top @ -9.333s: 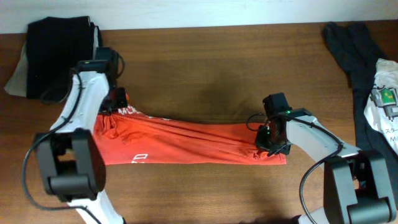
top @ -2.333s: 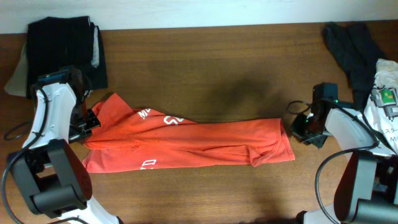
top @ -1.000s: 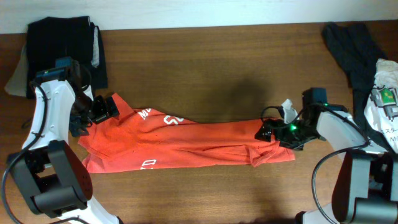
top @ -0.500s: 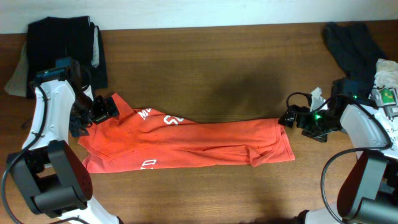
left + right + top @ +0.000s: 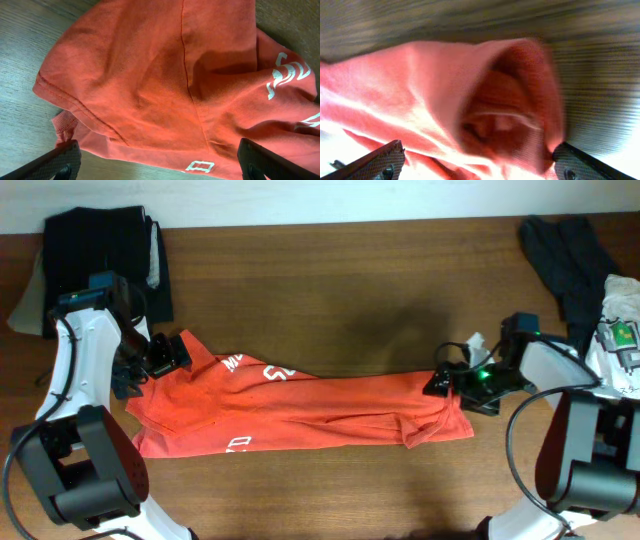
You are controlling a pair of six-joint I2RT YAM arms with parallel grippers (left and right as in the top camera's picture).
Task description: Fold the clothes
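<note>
On the tabletop a pile of dark folded garments lies at the far left corner, just behind the left arm. A loose dark grey garment and a white garment lie at the far right, close beside the right arm. None of them touches the red-orange T-shirt. The shirt is stretched out as a long, wrinkled band from left to right in the front middle of the tabletop, with its white lettering showing near the left end. The left tool stands at the upper left end of the shirt. In the left wrist view its fingers are wide apart, with the shirt cloth below and between them, and nothing is gripped. The right tool is at the upper right corner of the shirt, also with its fingers apart. The right wrist view is blurred and shows a rolled edge of the cloth between them. Half a second ago the right tool was outside the right edge of the shirt, over the bare wood. Now it has come to the left and reaches over that corner. The left arm and the shirt have not moved. Behind the shirt a broad strip of bare wood runs between the two piles. In front of it only a narrow strip is left before the near edge, where the arm bases stand.
</note>
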